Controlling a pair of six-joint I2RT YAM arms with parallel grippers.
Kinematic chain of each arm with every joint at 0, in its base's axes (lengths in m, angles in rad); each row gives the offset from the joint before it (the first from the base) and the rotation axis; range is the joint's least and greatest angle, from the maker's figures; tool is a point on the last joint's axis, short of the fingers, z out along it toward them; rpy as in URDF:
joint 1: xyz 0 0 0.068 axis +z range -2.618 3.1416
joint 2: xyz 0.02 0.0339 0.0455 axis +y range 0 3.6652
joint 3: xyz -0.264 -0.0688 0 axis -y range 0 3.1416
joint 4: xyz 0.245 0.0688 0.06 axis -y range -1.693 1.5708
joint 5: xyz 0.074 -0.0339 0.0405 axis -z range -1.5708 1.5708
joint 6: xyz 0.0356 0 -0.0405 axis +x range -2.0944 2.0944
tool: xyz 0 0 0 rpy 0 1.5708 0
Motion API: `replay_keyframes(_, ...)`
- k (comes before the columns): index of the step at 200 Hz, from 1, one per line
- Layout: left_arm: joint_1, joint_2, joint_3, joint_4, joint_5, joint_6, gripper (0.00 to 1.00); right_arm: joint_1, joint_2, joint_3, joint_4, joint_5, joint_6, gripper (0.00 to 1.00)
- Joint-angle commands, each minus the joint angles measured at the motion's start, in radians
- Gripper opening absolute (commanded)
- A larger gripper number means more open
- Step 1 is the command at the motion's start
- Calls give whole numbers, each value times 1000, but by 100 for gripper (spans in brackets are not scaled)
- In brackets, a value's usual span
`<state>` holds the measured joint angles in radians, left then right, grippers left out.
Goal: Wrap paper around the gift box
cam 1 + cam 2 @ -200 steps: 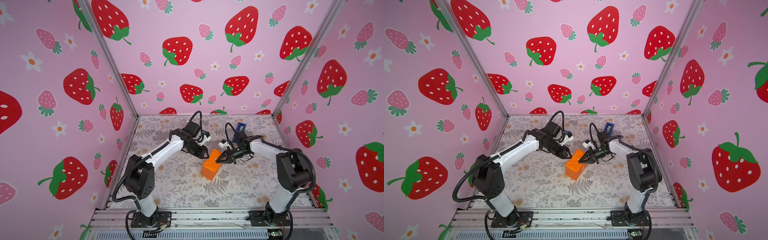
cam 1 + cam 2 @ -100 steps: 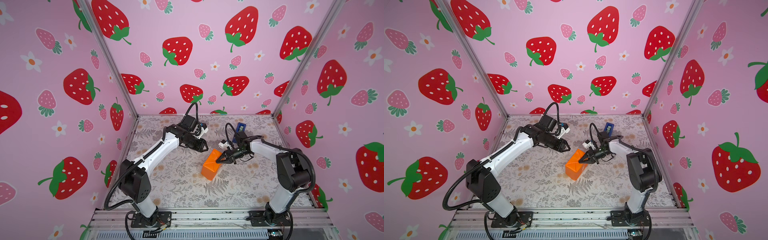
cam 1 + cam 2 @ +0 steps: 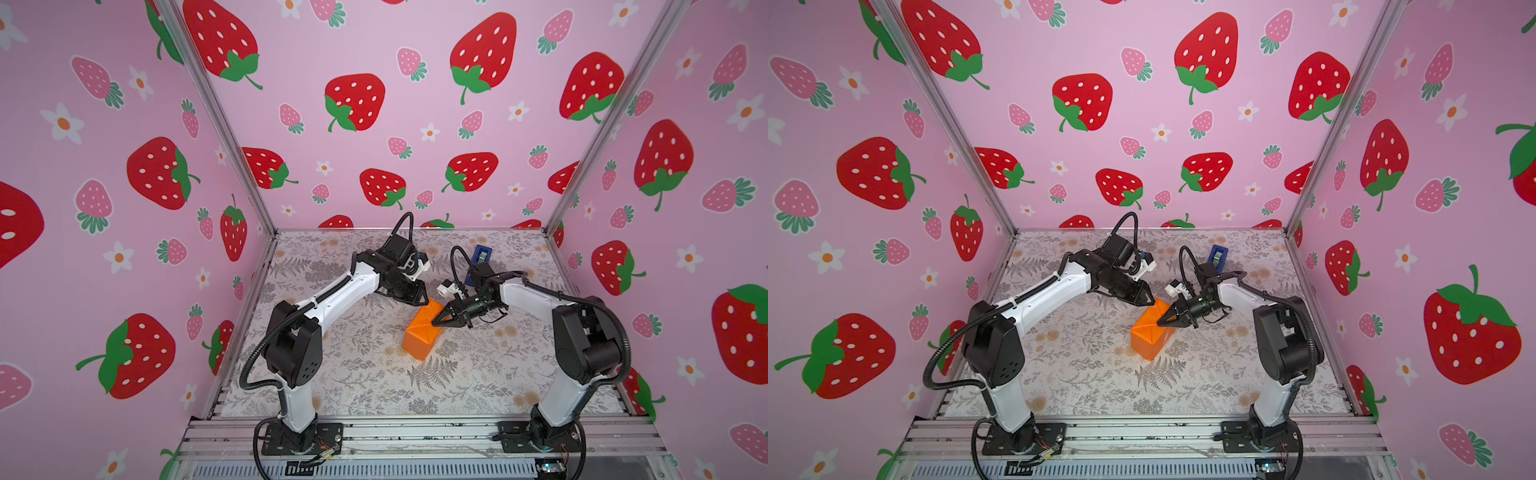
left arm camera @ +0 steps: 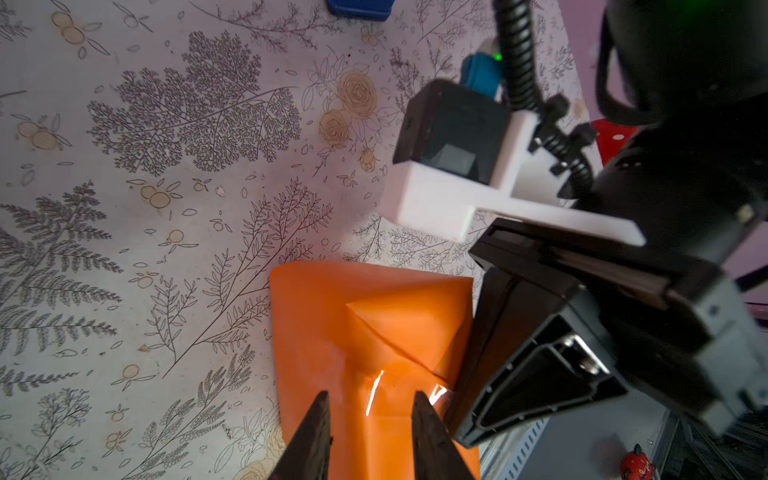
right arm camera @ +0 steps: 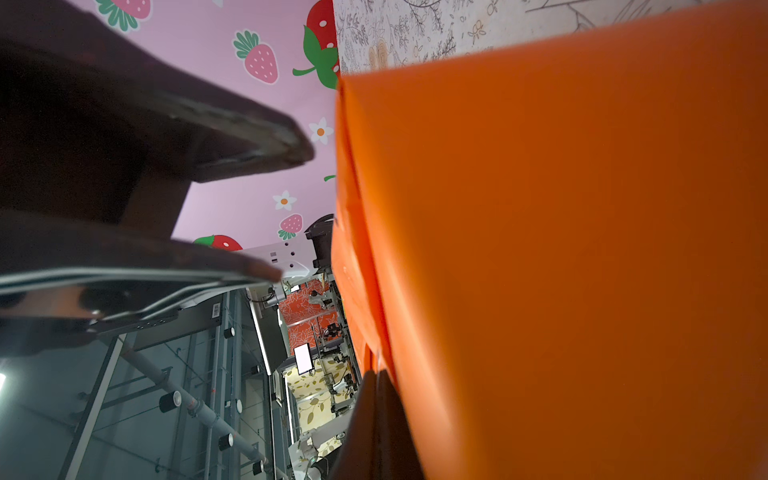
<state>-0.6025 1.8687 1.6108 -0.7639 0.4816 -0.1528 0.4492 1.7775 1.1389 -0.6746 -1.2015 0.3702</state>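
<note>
Mid-counter point(image 3: 353, 374), on the floral cover, sits the paper point(image 3: 420, 334). It's bright orange, folded up into a blocky parcel lying at a slant, one end twd the back wall, the other twd the front rail. The gift box is hidden inside, can't see any of it. The far end of the parcel has a triangular flap point(image 4: 415, 328) folded over it, w/ a couple of shiny streaks beside it in the left wrist view.

The left fingers point(image 3: 424, 300) hang just over that far end, tips pointing down at it. They're parted w/ a clear gap & nothing btw them. Whether the tips touch the paper, I can't tell.

The right fingers point(image 3: 435, 322) come in from the right side, closed tight to a point, tip resting against the parcel's top edge abt halfway along. Whether a sliver of paper is pinched in there, can't tell.

A blue tape dispenser point(image 3: 482, 254) stands near the back, behind the right arm's wrist, well apart from the parcel.
</note>
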Motion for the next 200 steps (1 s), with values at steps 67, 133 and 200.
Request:
replay_keyframes(67,-8,50,-27,38,57,-10,27,-3,37,-24,-33,150,11,0)
replay_keyframes(133,-6,58,-119,49,44,-18,28,-3,-56,-13,3,97,95,12)
replay_keyframes(200,-6,47,-147,58,41,-15,27,-8,-168,4,-95,225,107,22)
